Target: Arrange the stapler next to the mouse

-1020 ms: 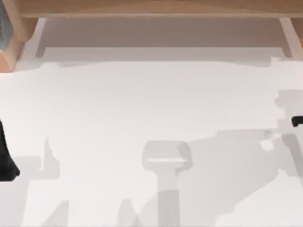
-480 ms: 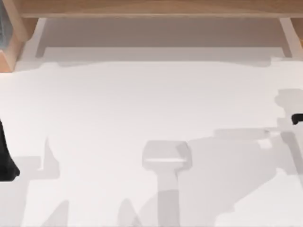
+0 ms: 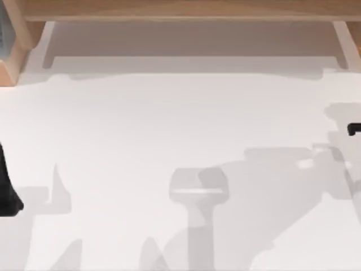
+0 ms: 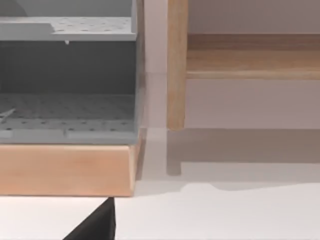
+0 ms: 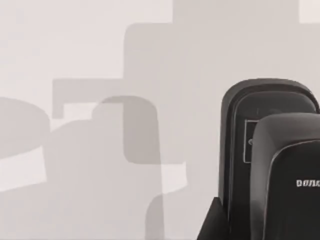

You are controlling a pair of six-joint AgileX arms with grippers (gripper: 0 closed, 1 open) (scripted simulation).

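Stapler: You see the stapler (image 5: 270,165) close up in the right wrist view. It is black with a round end, and it has a raised black top piece with small pale letters on it. In the top view it is a tiny black bar (image 3: 354,129) at the far right edge of the surface (image 3: 169,124).

Right gripper: A dark corner of your right gripper (image 5: 212,225) shows just beside the stapler in the right wrist view. You cannot tell if the gripper is apart, together or clamped on the stapler.

Left arm: Your left arm (image 3: 8,186) is a black shape parked at the far left edge of the top view, well apart from the stapler.

Left gripper: A black wedge of your left gripper (image 4: 95,225) sits low over the white surface in the left wrist view. You cannot tell if it is apart or together.

Surface: It is white and flat. Soft grey shadows lie across its near half, and more grey shadows lie around the stapler.

Shelf: A wooden shelf (image 3: 180,10) runs along the far side of the surface.

Rack: In the left wrist view you see a grey rack (image 4: 67,80) with small holes. It rests on a wooden block (image 4: 65,170), just beside a wooden post (image 4: 176,65).
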